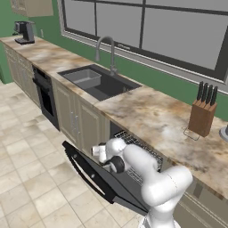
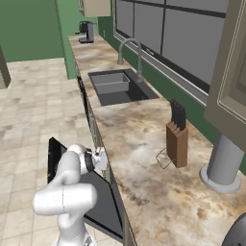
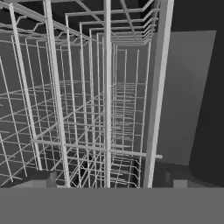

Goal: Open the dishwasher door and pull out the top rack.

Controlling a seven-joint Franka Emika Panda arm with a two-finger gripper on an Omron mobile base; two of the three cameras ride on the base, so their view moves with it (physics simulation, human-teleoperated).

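The dishwasher door (image 1: 104,180) hangs open, tilted down toward the floor, with its black bar handle (image 1: 83,171) on the outer edge. In the right base view the door (image 2: 103,206) is a dark slab below my arm. The top rack (image 1: 136,143) of silvery wire sits just under the counter edge. My gripper (image 2: 104,158) reaches over the door into the opening. In the hand view the top rack (image 3: 107,87) is right in front of me. My gripper (image 3: 108,183) is open, and several rack wires run between its wide-apart fingertips (image 3: 41,179). It holds nothing.
The marble counter (image 1: 151,116) carries a knife block (image 1: 202,113), a sink (image 1: 98,82) with a faucet (image 1: 109,49), and a coffee machine (image 1: 24,32) at the far end. A black oven (image 1: 44,95) and beige cabinet doors (image 1: 75,116) stand left of the dishwasher. Tiled floor (image 1: 26,156) lies open on the left.
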